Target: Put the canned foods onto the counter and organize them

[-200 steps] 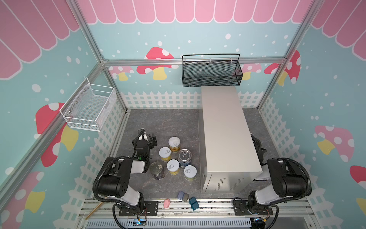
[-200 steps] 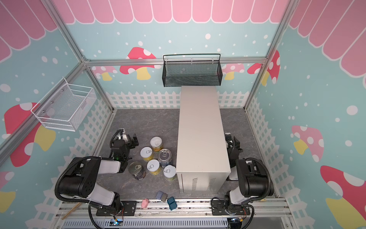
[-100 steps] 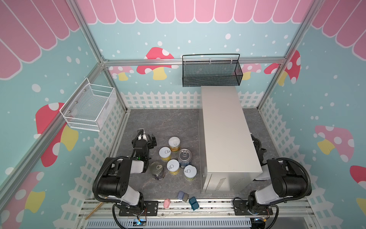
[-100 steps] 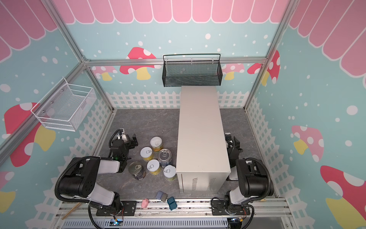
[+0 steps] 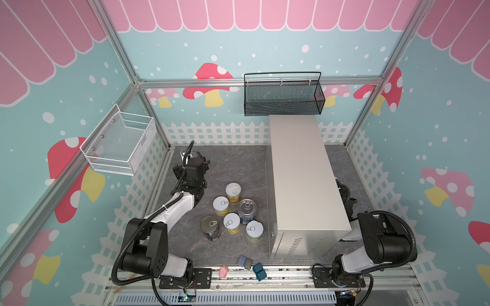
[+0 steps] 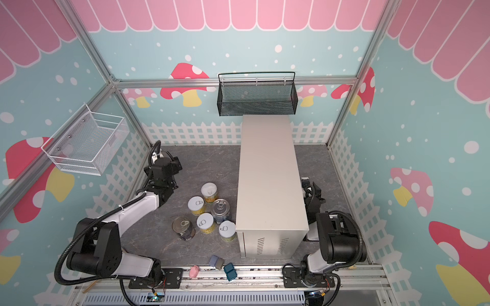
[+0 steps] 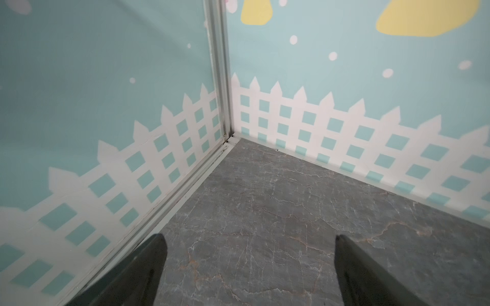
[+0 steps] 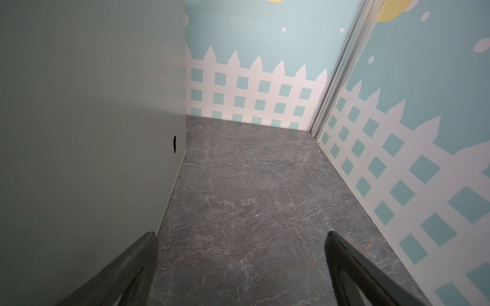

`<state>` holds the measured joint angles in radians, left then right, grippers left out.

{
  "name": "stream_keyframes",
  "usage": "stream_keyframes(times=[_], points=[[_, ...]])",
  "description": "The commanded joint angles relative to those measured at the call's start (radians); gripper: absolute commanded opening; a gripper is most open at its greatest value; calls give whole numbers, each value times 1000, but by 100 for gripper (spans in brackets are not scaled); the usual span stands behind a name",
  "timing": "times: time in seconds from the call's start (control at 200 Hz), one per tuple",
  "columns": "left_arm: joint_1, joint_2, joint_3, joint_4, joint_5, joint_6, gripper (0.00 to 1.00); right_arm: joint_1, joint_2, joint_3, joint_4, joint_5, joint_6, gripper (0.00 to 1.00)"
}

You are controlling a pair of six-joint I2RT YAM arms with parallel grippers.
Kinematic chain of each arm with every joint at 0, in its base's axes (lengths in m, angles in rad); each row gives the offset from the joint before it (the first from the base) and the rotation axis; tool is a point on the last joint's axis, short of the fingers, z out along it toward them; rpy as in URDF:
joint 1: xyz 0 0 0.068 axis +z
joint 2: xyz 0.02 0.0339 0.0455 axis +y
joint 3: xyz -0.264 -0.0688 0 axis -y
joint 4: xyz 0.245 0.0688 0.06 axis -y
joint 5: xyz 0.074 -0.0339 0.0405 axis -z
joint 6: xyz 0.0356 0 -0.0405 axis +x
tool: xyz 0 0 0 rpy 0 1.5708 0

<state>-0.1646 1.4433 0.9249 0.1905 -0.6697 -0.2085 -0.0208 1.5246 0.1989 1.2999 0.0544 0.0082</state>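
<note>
the grey marbled floor (image 5: 233, 164) carried everything. the counter (image 5: 299, 172) stood on its right half, long side running front to back, its far end near the back wall. six cans (image 5: 221, 205) stood upright on the floor in a loose cluster just left of the counter's front part: four yellow, one blue, one dark grey-brown at the cluster's front left. a blue-grey block (image 5: 244, 261) lay at the floor's front edge, a pink block (image 5: 223, 271) and a teal block (image 5: 259, 271) near it.
</note>
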Motion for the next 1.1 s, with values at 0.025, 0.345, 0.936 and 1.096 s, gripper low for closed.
stream_keyframes(times=[0.025,0.345,0.936,1.096], points=[[-8,35,197,-578,-77,-233,100,5,3,15,1,-50,-15,99],[-34,-83,227,-978,279,-397,100,-2,-105,307,-574,245,119,100],[-298,-440,13,-1365,536,-624,100,-11,-313,1003,-1464,267,127,100],[-360,-433,-37,-1358,576,-681,100,-11,-387,1110,-1522,111,108,100]])
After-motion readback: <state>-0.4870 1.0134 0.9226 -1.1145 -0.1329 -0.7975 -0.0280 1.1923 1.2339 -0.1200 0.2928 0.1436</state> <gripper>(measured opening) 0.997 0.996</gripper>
